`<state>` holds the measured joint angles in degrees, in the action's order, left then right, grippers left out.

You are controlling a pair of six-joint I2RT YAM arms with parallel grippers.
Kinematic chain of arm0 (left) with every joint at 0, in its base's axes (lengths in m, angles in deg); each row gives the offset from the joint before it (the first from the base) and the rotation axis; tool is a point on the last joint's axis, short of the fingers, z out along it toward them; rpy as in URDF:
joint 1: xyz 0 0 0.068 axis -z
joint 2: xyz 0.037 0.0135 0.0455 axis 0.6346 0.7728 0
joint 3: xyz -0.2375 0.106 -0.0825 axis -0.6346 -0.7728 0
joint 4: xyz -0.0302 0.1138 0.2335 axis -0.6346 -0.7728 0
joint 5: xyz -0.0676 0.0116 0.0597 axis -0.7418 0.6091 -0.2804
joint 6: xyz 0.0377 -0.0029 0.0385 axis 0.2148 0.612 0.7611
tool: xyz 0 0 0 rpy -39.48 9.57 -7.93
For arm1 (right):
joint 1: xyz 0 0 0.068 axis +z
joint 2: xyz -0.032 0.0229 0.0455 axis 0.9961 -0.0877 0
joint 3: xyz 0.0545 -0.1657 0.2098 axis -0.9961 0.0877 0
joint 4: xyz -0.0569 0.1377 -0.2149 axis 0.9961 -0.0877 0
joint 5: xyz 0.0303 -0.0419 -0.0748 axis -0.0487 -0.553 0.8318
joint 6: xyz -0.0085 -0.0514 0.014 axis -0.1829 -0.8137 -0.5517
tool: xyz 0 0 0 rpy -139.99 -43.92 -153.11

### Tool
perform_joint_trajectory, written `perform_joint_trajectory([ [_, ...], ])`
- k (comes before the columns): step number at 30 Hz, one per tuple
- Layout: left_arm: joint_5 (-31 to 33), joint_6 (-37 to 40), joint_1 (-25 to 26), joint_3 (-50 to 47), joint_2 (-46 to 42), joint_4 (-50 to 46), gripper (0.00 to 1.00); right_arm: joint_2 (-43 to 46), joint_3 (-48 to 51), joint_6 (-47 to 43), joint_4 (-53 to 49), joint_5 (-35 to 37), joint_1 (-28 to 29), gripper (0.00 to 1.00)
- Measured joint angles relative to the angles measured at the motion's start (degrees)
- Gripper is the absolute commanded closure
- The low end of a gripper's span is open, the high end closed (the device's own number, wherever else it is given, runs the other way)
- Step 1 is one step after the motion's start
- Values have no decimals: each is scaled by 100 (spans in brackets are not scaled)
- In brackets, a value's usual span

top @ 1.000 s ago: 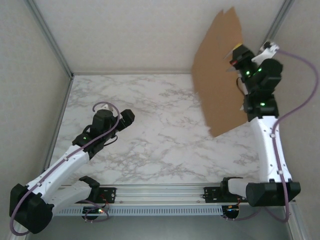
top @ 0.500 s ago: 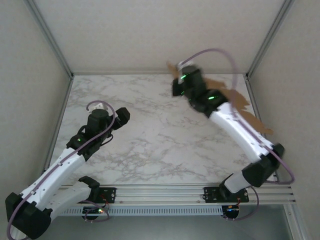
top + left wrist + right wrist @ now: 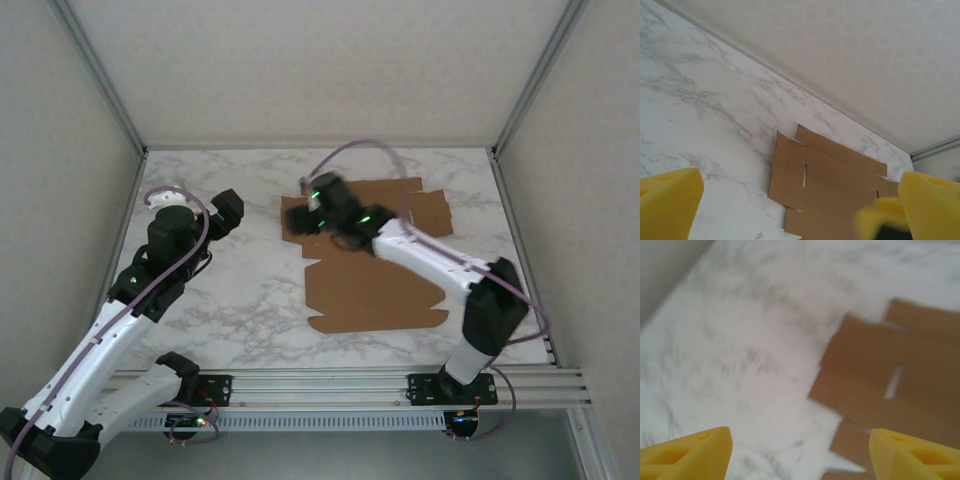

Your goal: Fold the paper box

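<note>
**Box blank lies flat on the marble; both grippers spread**

We see the box (image 3: 375, 285) lying flat and unfolded on the table (image 3: 230, 290), right of centre and toward the far wall (image 3: 320, 70); its flaps and tabs lie level with the main panel. The right arm (image 3: 440, 265) stretches across the cardboard from the near right corner; the right gripper (image 3: 308, 203) hangs over the blank's far left corner. From the right wrist view, its yellow pads (image 3: 912, 455) stand wide apart with nothing between them; below them we make out the box's left edge and a narrow slot (image 3: 894, 380) cut in the panel. That picture is blurred, and we cannot tell whether the fingers touch the cardboard.

The left gripper (image 3: 228, 208) is raised over bare marble to the left of the box and apart from it. From the left wrist view, its pads (image 3: 667, 200) are likewise spread wide and empty; the box lies beyond them, near the foot of the wall. A blurred yellow shape (image 3: 875, 220) sits low beside the right-hand pad; we cannot tell what it is.
</note>
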<state>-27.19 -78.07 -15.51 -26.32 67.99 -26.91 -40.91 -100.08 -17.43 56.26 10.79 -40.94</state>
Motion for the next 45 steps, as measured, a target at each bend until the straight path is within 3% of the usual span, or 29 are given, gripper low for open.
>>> perform_joint_trajectory([
  [3, -164, 13, 0, 0, 295, 39, 0, 219, 7, 326, -146, 50, -933, 49],
  [7, -684, 13, -4, -20, 931, 291, 0, 15, 109, 588, -807, 236, -1436, 54],
  [14, -1331, 13, -179, 39, 2227, 658, 2, -1047, 144, 623, -1635, -365, -1659, 50],
  [20, -1631, -81, -586, 118, 3045, 944, 5, -1360, 610, 610, -1506, -1279, -1639, 44],
  [25, -2087, -131, -660, 262, 3499, 1180, 24, -1449, 1019, 957, -1056, -1707, -1622, 48],
  [30, -2437, -168, -289, 282, 3746, 1502, 55, -1711, 984, 1394, -507, -2083, -1346, 48],
  [36, -2752, -420, 463, -13, 3757, 2164, 100, -1893, 1045, 2199, 741, -3134, -1174, 46],
  [39, -2863, -577, 579, -341, 3755, 2339, 100, -1716, 990, 2212, 605, -3128, -1552, 47],
  [45, -2953, -726, 1049, -483, 4085, 2326, 100, -1696, -267, 1513, -782, -2144, -2610, 68],
])
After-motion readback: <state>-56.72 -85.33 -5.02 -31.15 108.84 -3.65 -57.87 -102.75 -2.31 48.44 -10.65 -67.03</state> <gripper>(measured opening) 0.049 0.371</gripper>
